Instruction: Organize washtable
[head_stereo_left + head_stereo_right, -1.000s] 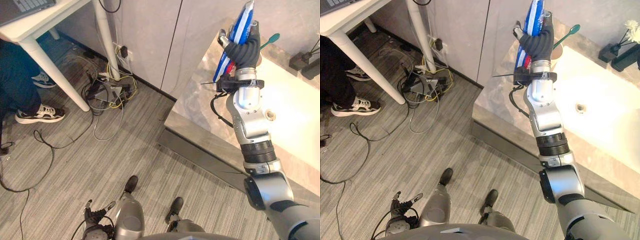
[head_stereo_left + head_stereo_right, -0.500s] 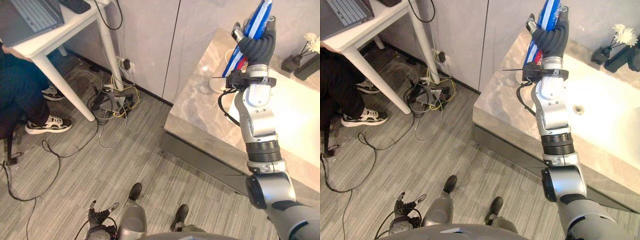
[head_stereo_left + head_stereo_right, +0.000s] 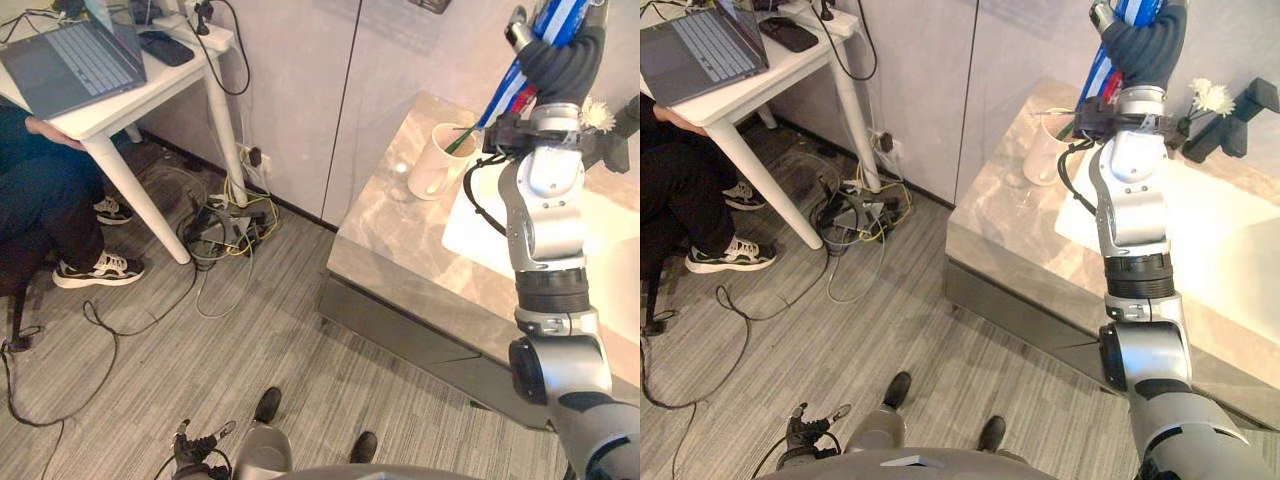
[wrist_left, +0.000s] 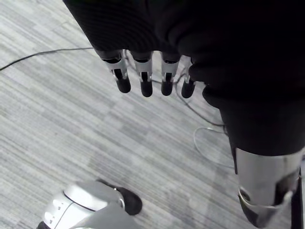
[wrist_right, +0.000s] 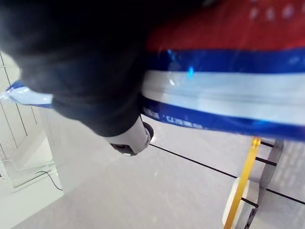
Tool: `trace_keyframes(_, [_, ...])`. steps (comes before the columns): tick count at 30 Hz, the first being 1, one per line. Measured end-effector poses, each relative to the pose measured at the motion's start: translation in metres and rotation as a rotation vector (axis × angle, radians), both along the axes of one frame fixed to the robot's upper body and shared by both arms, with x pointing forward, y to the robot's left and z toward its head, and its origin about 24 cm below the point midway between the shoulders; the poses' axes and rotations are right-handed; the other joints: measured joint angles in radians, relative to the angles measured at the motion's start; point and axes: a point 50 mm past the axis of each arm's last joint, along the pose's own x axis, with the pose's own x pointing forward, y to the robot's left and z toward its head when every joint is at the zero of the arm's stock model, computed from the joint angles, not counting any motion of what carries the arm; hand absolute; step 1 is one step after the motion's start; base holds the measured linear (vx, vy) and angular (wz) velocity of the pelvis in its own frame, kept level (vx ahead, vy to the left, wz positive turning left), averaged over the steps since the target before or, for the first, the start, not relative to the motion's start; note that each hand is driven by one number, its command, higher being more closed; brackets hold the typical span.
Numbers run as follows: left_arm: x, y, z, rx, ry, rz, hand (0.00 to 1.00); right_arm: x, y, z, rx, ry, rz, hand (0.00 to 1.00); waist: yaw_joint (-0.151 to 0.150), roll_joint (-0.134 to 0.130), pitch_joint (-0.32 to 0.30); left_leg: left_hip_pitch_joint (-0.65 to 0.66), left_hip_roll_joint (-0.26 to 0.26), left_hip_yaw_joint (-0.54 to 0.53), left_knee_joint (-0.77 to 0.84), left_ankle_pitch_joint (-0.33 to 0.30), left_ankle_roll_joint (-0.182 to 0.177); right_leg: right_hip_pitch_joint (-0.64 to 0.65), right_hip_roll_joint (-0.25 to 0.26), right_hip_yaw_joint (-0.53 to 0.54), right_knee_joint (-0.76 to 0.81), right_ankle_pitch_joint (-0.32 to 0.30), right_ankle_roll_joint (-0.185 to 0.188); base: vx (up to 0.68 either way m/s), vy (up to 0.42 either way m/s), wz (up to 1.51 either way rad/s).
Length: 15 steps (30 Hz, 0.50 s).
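Note:
My right hand (image 3: 556, 66) is raised high over the washtable (image 3: 400, 245), shut on a blue, white and red soft plastic packet that slants down toward a white cup (image 3: 431, 160). A green toothbrush (image 3: 461, 139) stands in that cup on the marble top. In the right wrist view the packet (image 5: 228, 86) crosses just past my dark cover and one fingertip (image 5: 129, 141). My left hand (image 4: 143, 71) hangs low above the floor with straight fingers and holds nothing; it also shows in the left eye view (image 3: 197, 449).
A white basin (image 3: 600, 235) lies right of the cup, with a white flower in a dark vase (image 3: 1206, 97) behind it. To the left stands a white desk (image 3: 120, 100) with a laptop (image 3: 70, 62), a seated person's legs and shoe (image 3: 100, 270), and tangled cables (image 3: 225, 215).
The whole view has shifted, so the camera moved. My right hand has lifted the packet higher and the white cup under it has come into sight. The left hand is unchanged.

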Motion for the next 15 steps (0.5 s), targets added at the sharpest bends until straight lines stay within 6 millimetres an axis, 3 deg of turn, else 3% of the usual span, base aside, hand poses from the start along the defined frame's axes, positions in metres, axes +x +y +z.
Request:
trace_keyframes(5, [-0.005, 0.002, -0.002, 0.001, 0.020, 0.017, 0.00, 0.000, 0.000, 0.000, 0.000, -0.001, 0.000, 1.00, -0.002, -0.004, -0.004, 0.012, 0.000, 0.000, -0.011, 0.006, 0.000, 0.006, -0.001, 0.000, 0.000, 0.000, 0.000, 0.00, 0.000, 0.00])
trace_keyframes(6, [-0.014, 0.006, -0.006, 0.008, 0.062, 0.044, 0.00, -0.002, 0.005, 0.014, -0.001, -0.048, 0.014, 1.00, -0.012, -0.026, -0.052, 0.018, 0.000, -0.001, -0.012, 0.010, 0.000, 0.023, 0.001, -0.002, -0.018, 0.006, 0.003, 0.00, 0.000, 0.00])
trace_keyframes(9, [-0.014, 0.006, -0.006, 0.008, 0.062, 0.044, 0.00, -0.002, 0.005, 0.014, -0.001, -0.047, 0.013, 1.00, -0.012, -0.026, -0.052, 0.018, 0.000, -0.001, -0.012, 0.010, 0.000, 0.023, 0.001, -0.002, -0.018, 0.006, 0.003, 0.00, 0.000, 0.00])
trace_keyframes(12, [-0.014, 0.007, -0.006, 0.009, 0.063, 0.044, 0.00, 0.000, 0.001, -0.002, -0.002, -0.003, 0.002, 1.00, -0.014, -0.030, -0.056, 0.023, 0.000, 0.001, -0.012, 0.010, 0.000, 0.026, 0.001, -0.001, -0.018, 0.006, 0.003, 0.00, 0.000, 0.00])
trace_keyframes(15, [-0.020, 0.008, -0.009, -0.030, 0.079, 0.071, 0.00, 0.003, -0.012, -0.047, -0.017, 0.148, -0.021, 1.00, -0.037, -0.028, -0.057, 0.045, 0.001, 0.015, -0.011, 0.010, 0.000, 0.032, 0.000, 0.017, -0.003, 0.006, 0.002, -0.01, 0.012, -0.12])
